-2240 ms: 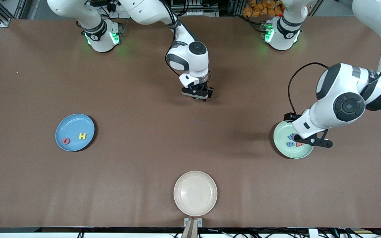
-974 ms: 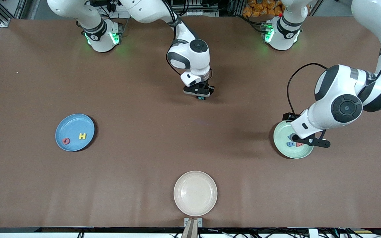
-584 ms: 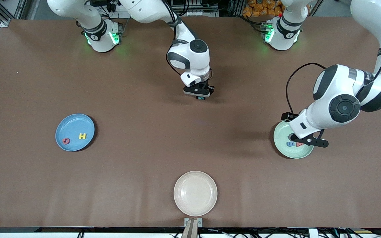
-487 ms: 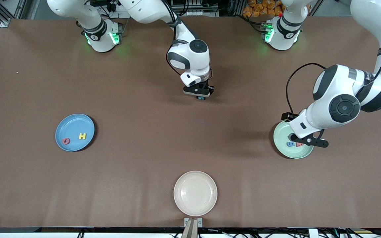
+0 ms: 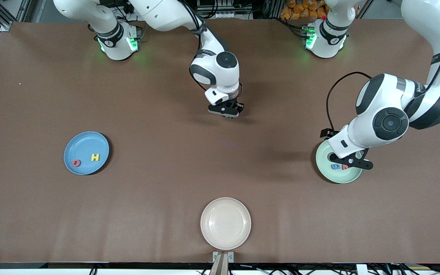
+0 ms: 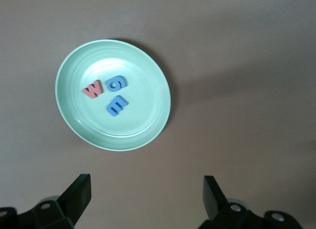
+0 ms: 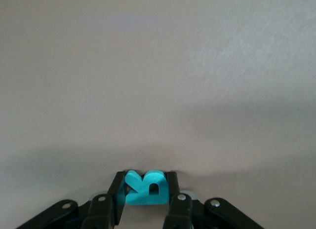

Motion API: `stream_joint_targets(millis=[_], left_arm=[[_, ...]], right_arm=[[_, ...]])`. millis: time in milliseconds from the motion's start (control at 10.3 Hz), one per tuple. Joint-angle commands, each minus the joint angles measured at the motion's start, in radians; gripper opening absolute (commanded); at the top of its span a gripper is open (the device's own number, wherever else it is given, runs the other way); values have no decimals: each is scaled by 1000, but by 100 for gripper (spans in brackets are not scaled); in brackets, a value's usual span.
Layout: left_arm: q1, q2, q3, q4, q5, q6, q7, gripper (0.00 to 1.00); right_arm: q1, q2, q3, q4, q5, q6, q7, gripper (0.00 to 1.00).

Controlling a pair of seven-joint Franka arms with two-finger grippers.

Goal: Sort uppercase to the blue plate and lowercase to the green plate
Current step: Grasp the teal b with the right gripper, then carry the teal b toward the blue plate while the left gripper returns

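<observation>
Right gripper (image 7: 145,189), down at bare tabletop (image 5: 166,114) in mid-table, toward the robots' bases: fingers (image 7: 117,192) pressed onto the flanks of the teal-green R (image 7: 144,187), pinching it between the pads, letter face turned to the wrist camera. Side-on pinch presumably chosen because a thin foam letter offers only its edges for purchase.

Left gripper (image 6: 145,199), hanging over the table just beside the green plate (image 6: 160,98), fingers (image 6: 76,192) spread wide and carrying nothing; arm apparently waiting.

In the green plate: red w (image 6: 93,89), blue g (image 6: 117,83) and blue e (image 6: 117,106), bunched near the centre, w and g touching or nearly so, e just beside; ample bare rim all round. Yellow h and blue W nowhere visible.

Blue plate (image 5: 80,147), toward the right arm's end of the table, nearer the front camera than the right gripper: yellow H (image 5: 95,157) and red Q (image 5: 76,163) lying apart, with the half of the dish toward the bases open for another letter. Likely step in hand: carrying the R to that plate.

Beige plate (image 5: 239,214), empty, at the table edge closest to the front camera, well off any straight path from mid-table to the blue plate. Open brown surface between gripper and blue plate; no obstacle visible along that way.
</observation>
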State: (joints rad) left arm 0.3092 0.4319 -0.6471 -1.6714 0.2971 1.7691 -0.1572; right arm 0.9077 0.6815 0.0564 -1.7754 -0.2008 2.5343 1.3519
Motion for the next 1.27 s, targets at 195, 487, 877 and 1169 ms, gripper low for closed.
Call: stream_joint_targets(millis=[195,487,877,1169], left_arm=[[-74,-2,-2,-14,-68,-5,-77,100],[-105,-18,-72,-92,-73,36,-151,100],[-151,-22,-241,-244,-12,246,-148,100],[-336,23,-241,-271,46,369,-153,100]], right_arm=[[-131,-28,42,26,24,-93,-201,31],[-240,-53,46,31,26,-172,-392,31],[-432,-68,39,22,24,-203,-739,31],[-584,-80,37,20,24,-230,-1059,31]])
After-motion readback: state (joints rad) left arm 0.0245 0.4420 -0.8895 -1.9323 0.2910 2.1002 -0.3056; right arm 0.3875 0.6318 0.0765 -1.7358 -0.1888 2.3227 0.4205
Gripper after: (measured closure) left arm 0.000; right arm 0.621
